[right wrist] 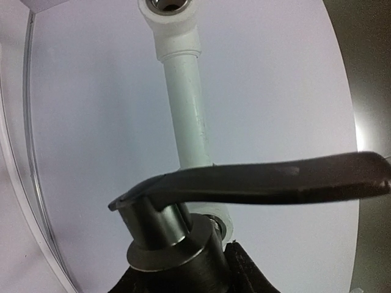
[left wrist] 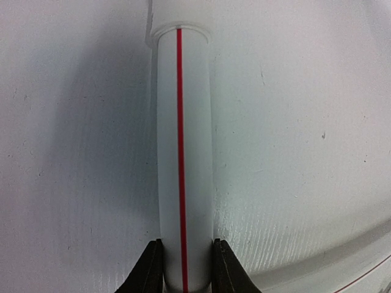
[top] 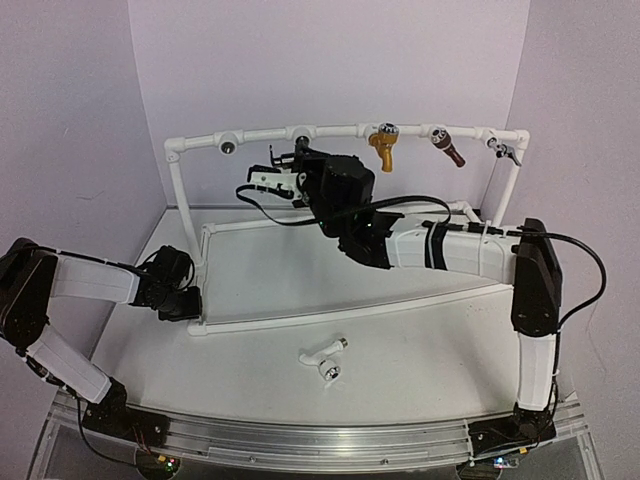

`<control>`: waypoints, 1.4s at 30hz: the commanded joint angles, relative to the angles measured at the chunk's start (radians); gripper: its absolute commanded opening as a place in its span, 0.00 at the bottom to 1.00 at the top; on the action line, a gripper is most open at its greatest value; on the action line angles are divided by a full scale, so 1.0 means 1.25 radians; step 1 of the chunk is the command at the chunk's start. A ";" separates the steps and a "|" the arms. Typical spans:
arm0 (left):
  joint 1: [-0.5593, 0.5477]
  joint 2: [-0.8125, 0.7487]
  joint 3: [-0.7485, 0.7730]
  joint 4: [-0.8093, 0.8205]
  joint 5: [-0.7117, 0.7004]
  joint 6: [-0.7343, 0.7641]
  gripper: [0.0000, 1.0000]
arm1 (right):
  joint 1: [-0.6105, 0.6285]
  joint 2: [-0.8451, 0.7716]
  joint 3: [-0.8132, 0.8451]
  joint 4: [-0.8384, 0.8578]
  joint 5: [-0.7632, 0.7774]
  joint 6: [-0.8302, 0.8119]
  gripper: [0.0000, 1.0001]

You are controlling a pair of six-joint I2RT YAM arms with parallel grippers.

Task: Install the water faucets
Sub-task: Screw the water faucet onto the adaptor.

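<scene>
Against the lilac wall [right wrist: 91, 122], black faucet [right wrist: 256, 180] sits gripped in right hand [right wrist: 186, 268].

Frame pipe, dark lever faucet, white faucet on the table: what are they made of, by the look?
The frame pipe looks like matte white plastic, with a printed red stripe. The dark lever faucet is probably metal: dark satin sheen on its collar. The white faucet looks plastic, too small to confirm.

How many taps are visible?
5: gold tap, brown tap, grey tap on the top pipe; black tap in the right pincer; white tap on the table. Others possibly hidden.
</scene>
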 commanded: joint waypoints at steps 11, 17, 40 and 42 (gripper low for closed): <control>-0.042 0.009 0.001 0.067 0.169 0.025 0.00 | -0.006 0.076 0.002 0.253 0.225 0.620 0.01; -0.042 0.010 0.002 0.067 0.170 0.025 0.00 | -0.004 0.067 -0.024 0.238 0.275 1.019 0.00; -0.042 0.017 0.005 0.068 0.174 0.026 0.00 | 0.002 0.055 -0.054 0.199 0.265 1.935 0.00; -0.042 0.017 0.005 0.069 0.175 0.026 0.00 | 0.002 0.060 -0.053 0.212 0.256 2.019 0.00</control>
